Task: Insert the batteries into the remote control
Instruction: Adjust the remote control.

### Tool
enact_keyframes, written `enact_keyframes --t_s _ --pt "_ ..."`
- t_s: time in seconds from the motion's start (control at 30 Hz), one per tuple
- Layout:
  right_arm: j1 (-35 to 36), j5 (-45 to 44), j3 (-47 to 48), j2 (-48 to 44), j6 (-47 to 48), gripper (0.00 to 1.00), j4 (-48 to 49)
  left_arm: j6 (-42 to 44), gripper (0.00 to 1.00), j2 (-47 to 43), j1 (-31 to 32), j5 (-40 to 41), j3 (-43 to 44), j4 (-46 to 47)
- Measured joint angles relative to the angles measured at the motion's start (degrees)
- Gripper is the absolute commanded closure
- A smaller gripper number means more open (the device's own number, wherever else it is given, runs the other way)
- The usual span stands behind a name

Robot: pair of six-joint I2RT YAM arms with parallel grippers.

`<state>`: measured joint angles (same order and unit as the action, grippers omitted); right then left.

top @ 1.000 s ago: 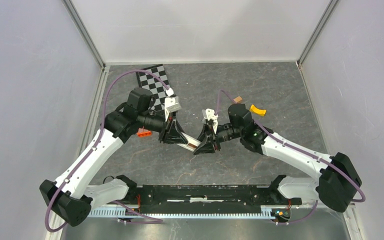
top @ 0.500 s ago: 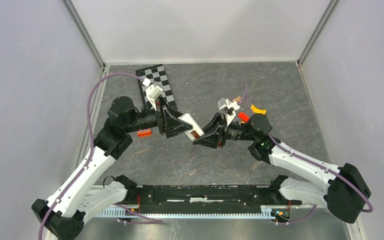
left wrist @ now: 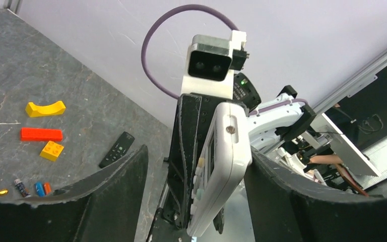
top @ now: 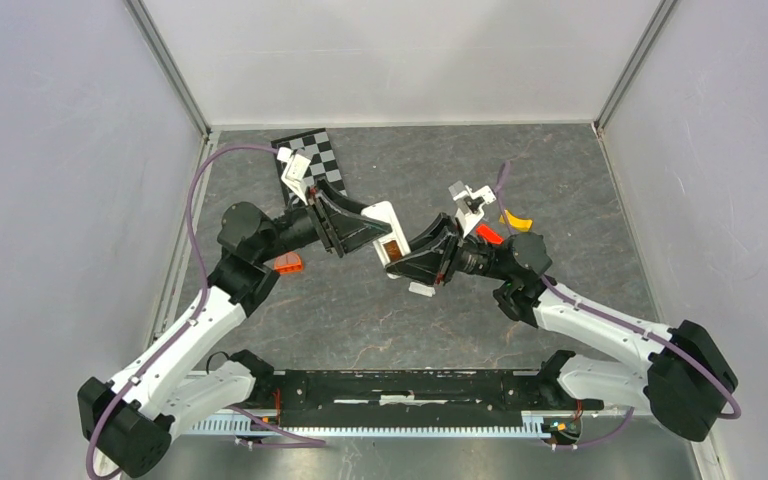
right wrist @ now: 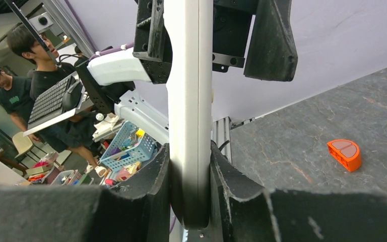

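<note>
The white remote control (top: 385, 220) hangs in the air at mid-table, tilted. My right gripper (top: 401, 259) is shut on its lower end; in the right wrist view the remote (right wrist: 190, 101) stands edge-on, pinched between the two fingers of this gripper (right wrist: 190, 169). My left gripper (top: 370, 228) stands open around the upper end. Its fingers (left wrist: 108, 194) flank the remote (left wrist: 224, 161) with a wide gap on the left. The batteries (left wrist: 39, 188) lie on the table far left in the left wrist view: gold, dark, blue and orange. They do not show in the top view.
A black remote (left wrist: 117, 149), a yellow arch (left wrist: 45, 108), a red brick (left wrist: 41, 134) and a yellow block (left wrist: 52, 150) lie near the batteries. An orange block (top: 287, 265) sits by the left arm. A small white piece (top: 421, 289) lies under the right gripper. The checkerboard (top: 310, 165) is at the back.
My left gripper has opened off the white remote, which the right gripper now holds alone. Both grippers have carried the remote up and toward the back.
</note>
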<state>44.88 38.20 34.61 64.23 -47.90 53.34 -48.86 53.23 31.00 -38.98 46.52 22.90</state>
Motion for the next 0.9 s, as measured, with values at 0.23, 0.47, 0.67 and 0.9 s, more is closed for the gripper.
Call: enact_keyframes --t_s 0.23,0.47,0.67,0.9 --pt "-0.04 -0.74 0.0 1.64 -1.81 0.78 0.13 -2.14 0.89 1.49 0.0 -0.15 0.0 3.02" --pt "-0.09 -0.98 0.74 1.05 1.97 0.13 -6.62 1.64 0.98 1.57 -0.04 -0.37 0.0 0.59" --pt "-0.07 -9.68 6.34 -3.69 14.51 0.16 -30.56 12.9 0.98 -0.63 -0.07 1.55 -0.11 -8.61" --pt "-0.39 -28.55 8.52 -12.41 16.81 0.26 -51.93 21.92 0.98 -6.86 -0.07 -0.17 -1.42 -15.65"
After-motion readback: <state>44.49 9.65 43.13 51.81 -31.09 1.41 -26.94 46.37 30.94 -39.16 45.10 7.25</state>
